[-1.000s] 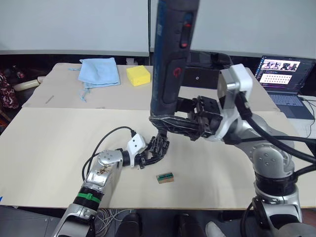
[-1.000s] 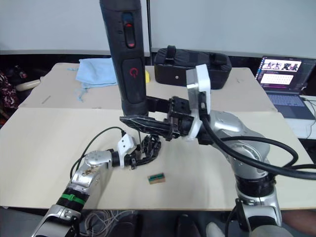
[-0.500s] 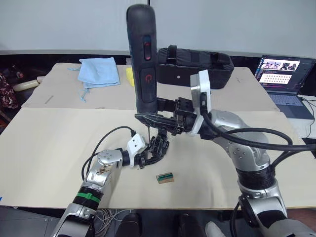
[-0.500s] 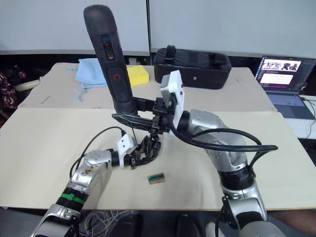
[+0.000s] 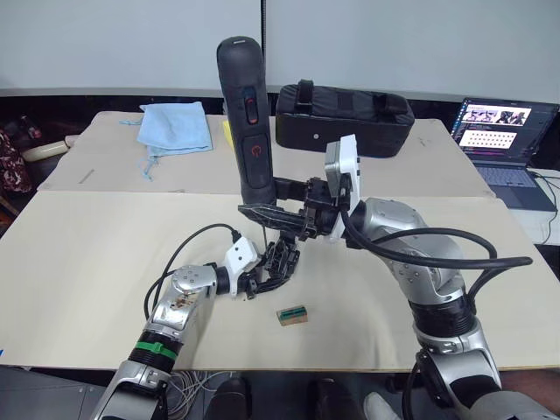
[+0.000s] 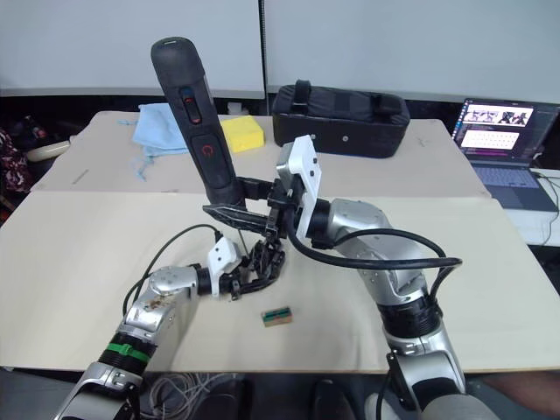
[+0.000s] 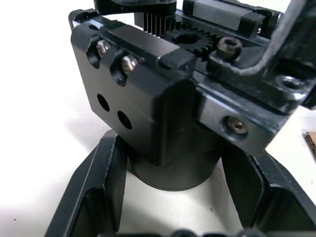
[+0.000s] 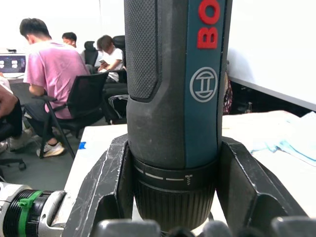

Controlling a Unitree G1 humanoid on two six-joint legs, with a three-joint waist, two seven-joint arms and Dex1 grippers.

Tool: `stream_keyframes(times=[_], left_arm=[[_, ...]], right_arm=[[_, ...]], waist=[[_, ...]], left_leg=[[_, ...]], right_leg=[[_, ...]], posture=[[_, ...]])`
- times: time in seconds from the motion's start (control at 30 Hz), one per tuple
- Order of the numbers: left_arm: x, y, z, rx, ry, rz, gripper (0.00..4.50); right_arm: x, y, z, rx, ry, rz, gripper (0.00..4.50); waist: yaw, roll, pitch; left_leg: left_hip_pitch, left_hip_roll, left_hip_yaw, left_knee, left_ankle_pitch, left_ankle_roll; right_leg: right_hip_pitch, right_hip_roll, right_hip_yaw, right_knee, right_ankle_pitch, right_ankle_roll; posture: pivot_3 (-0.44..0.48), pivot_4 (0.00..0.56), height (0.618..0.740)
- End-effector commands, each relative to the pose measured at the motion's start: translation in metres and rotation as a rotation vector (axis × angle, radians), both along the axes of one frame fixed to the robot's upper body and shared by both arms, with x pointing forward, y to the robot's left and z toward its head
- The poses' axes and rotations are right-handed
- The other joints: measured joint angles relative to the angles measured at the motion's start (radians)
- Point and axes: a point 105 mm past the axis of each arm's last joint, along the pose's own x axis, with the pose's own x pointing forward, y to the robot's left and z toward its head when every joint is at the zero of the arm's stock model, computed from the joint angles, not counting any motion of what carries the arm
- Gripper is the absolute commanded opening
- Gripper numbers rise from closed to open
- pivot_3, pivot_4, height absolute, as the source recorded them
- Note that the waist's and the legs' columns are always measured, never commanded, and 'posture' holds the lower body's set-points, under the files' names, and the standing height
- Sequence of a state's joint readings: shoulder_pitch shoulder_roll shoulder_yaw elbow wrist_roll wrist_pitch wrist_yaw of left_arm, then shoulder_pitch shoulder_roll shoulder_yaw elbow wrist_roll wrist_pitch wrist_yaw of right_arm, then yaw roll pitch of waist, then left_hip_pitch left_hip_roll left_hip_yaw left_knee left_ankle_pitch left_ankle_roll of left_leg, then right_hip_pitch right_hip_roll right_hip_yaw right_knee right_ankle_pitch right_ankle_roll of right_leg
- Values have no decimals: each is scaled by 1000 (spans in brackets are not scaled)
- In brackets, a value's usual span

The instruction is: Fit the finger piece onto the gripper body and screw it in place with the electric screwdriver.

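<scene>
Left eye view: the right gripper (image 5: 271, 213) grips the screwdriver (image 5: 248, 122) near its collar, tool upright over the body (image 5: 278, 261), its thin bit ending just above the ribbed top. Over the last second the screwdriver has swung from close in front of the camera back toward the body and settled nearly vertical, which suggests the bit is being lined up on a screw rather than driving yet. The left gripper (image 5: 262, 278) is closed on the body's rounded base, pinning it to the table (image 5: 79, 262); the left wrist view shows both fingers (image 7: 96, 192) against that base. The finger piece cannot be told apart from the body's dark mass. A small green block (image 5: 292, 314) lies just nearer the robot than the body.
</scene>
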State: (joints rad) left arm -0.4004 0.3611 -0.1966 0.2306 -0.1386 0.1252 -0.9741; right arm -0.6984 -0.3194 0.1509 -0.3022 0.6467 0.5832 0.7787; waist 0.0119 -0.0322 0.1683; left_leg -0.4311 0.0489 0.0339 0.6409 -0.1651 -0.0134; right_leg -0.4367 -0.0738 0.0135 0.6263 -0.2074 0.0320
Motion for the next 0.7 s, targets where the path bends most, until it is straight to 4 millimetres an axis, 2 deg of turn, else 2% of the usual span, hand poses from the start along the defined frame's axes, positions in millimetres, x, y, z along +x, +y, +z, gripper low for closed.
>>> stream_keyframes(times=[0.03,0.7], left_arm=[[-10,-5,-17,31,72,-35,2283],[-12,-4,-19,37,75,-33,2283]], right_arm=[[-7,0,14,43,-64,18,1899],[-1,2,1,16,-29,-8,1899]], waist=[[-1,0,0],[-1,0,0]], left_leg=[[0,0,0,0,0,0],[0,0,0,0,0,0]], right_leg=[[0,0,0,0,0,0],[0,0,0,0,0,0]], posture=[[0,150,740],[0,150,740]])
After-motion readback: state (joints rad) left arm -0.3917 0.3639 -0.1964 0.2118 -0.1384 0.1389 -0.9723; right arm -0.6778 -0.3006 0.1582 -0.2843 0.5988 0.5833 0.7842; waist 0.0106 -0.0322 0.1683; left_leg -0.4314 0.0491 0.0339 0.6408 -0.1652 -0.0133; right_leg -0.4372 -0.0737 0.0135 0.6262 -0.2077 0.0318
